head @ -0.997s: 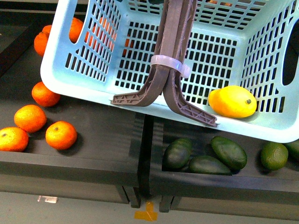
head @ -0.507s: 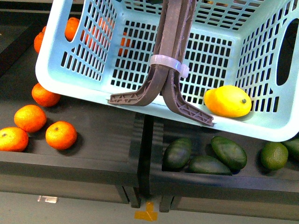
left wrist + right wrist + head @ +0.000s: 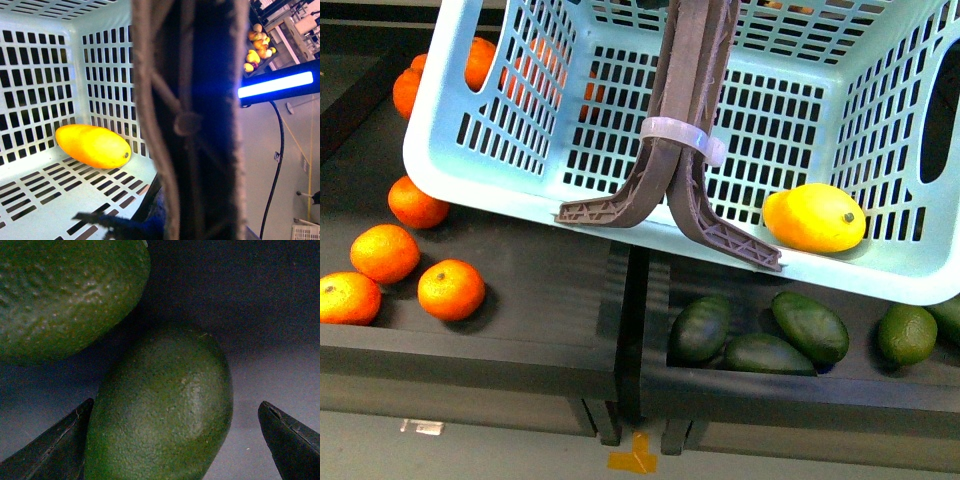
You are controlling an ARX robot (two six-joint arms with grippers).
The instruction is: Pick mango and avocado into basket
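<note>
The light teal basket point(image 3: 500, 150) hangs tilted above the black trays, its brown handles point(image 3: 685, 120) tied by a pale band. My left gripper point(image 3: 165, 220) is shut on the handle point(image 3: 190, 120), which fills the left wrist view. The yellow mango point(image 3: 815, 217) lies in the basket's near right corner, and the left wrist view shows the mango point(image 3: 92, 146) on the slotted floor. My right gripper point(image 3: 175, 440) is open, with a dark green avocado point(image 3: 165, 405) between its fingertips point(image 3: 60, 440). Neither arm shows in the front view.
Several dark green avocados point(image 3: 810, 325) lie in the black tray point(image 3: 740, 395) under the basket. Oranges point(image 3: 450, 290) sit in the left tray and behind the basket. A larger, bumpier green fruit point(image 3: 65, 295) lies just beyond the avocado between my right fingers.
The basket swung a little to the left and came back. The mango stayed in its corner.
</note>
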